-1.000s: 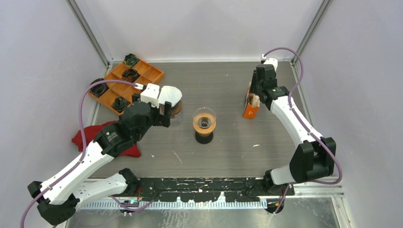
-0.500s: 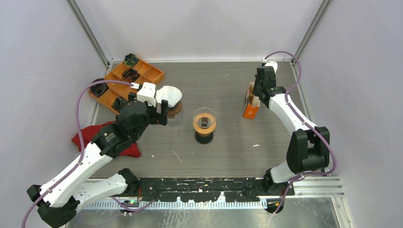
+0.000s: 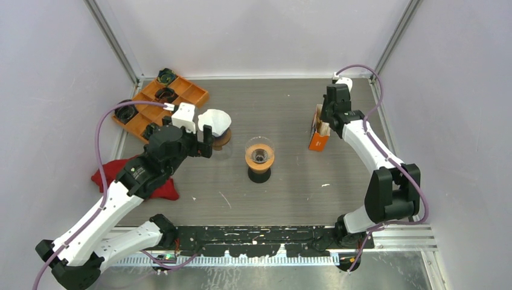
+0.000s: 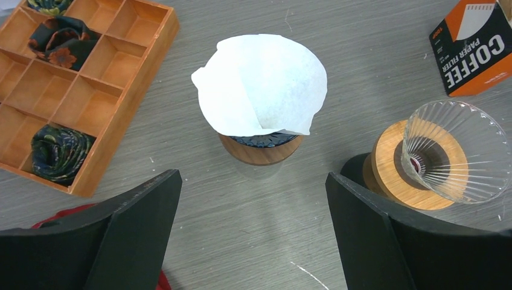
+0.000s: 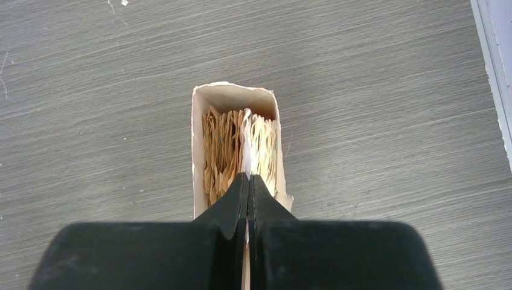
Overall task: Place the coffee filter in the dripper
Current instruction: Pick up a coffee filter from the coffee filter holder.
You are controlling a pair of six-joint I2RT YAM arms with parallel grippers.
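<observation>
A clear ribbed glass dripper [image 3: 259,154] with a wooden collar stands on a black base mid-table; it also shows in the left wrist view [image 4: 450,151]. A white coffee filter [image 3: 215,120] sits open on a second, wood-rimmed dripper [image 4: 261,148] to its left. My left gripper [image 4: 253,229] is open and empty, just short of that filter [image 4: 262,84]. My right gripper [image 5: 247,178] is shut on a thin white filter [image 5: 246,136] standing among brown filters in the open orange box [image 5: 202,139] at the right [image 3: 317,140].
An orange wooden compartment tray [image 3: 181,96] with dark rolled items lies at the back left, also in the left wrist view [image 4: 139,90]. A red cloth [image 3: 108,172] lies under my left arm. The enclosure walls stand close on both sides.
My left arm has barely moved and is still beside the white filter, its gripper still open. My right gripper has stayed at the box.
</observation>
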